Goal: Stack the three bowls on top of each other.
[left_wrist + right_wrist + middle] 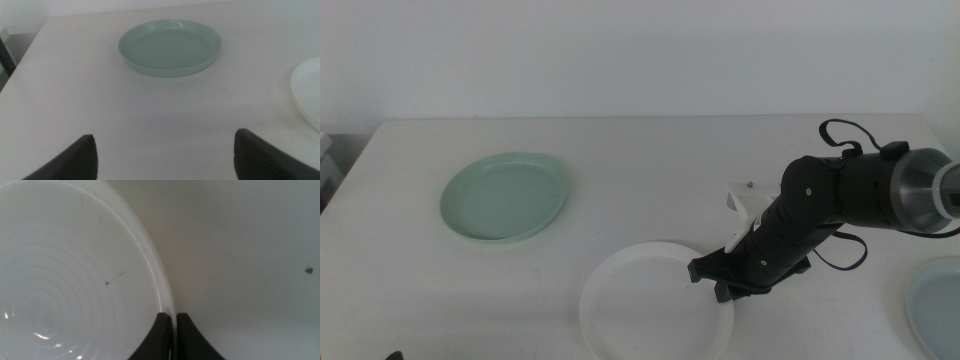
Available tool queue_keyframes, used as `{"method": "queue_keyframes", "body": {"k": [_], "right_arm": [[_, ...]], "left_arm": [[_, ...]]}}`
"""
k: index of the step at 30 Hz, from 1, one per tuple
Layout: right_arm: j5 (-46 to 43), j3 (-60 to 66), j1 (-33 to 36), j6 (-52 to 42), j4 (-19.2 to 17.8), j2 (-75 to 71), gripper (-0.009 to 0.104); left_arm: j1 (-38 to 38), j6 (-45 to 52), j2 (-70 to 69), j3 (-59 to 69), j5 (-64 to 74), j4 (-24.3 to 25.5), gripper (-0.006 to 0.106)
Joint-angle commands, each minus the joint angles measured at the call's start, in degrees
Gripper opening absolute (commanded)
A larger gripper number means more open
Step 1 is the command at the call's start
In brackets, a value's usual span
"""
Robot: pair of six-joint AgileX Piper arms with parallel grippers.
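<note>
The white bowl [650, 305] lies near the table's front edge, in the middle. My right gripper [713, 277] comes in from the right and is shut on its right rim. In the right wrist view the two jaws of that gripper [173, 322] pinch the thin rim of the white bowl [65, 280], one inside and one outside. Whether the bowl is off the table I cannot tell. The mint green bowl [506, 195] sits apart at the left, also seen as the green bowl [170, 46]. The pale blue-grey bowl [938, 305] is cut off at the right edge. My left gripper [165, 155] waits open at the front left.
The white table [650, 150] ends at a white wall behind. Its left edge [25, 65] shows in the left wrist view, with dark objects beyond it. The right arm's black cable loops [840, 135] above its body. A small dark speck [308, 270] marks the tabletop near the white bowl.
</note>
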Motion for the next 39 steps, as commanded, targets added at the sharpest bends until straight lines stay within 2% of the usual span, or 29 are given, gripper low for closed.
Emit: {"method": "queue_keyframes", "body": {"k": [1, 6, 8, 17, 21, 25, 32, 39], "right_arm": [[0.52, -1.13, -0.03, 0.06, 0.02, -2.45, -0.001], [1.88, -1.13, -0.03, 0.0, 0.02, -2.45, 0.0], [1.95, -1.19, -0.03, 0.0, 0.02, -2.45, 0.005], [6.11, -1.37, -1.96, 1.36, -0.18, -5.84, 0.045], [9.03, -1.49, -6.4, 1.01, -2.61, -13.51, 0.054], [16.4, -3.09, -14.19, 1.01, -5.77, -22.39, 0.055], [26.1, -4.11, -34.75, -0.56, -12.69, -31.98, 0.055], [33.52, -4.06, -53.17, -4.55, -12.74, -31.02, 0.055]], "left_arm": [[0.04, -0.46, -0.76, -0.2, -4.05, -0.37, 0.105], [0.04, -0.46, -0.76, -0.2, -4.05, -0.37, 0.105], [0.04, -0.46, -0.76, -0.2, -4.05, -0.37, 0.105], [0.04, -0.46, -0.76, -0.2, -4.05, -0.37, 0.105], [0.04, -0.46, -0.76, -0.2, -4.05, -0.37, 0.105], [0.04, -0.46, -0.76, -0.2, -4.05, -0.37, 0.105], [0.04, -0.46, -0.76, -0.2, -4.05, -0.37, 0.105], [0.04, -0.46, -0.76, -0.2, -4.05, -0.37, 0.105]]}}
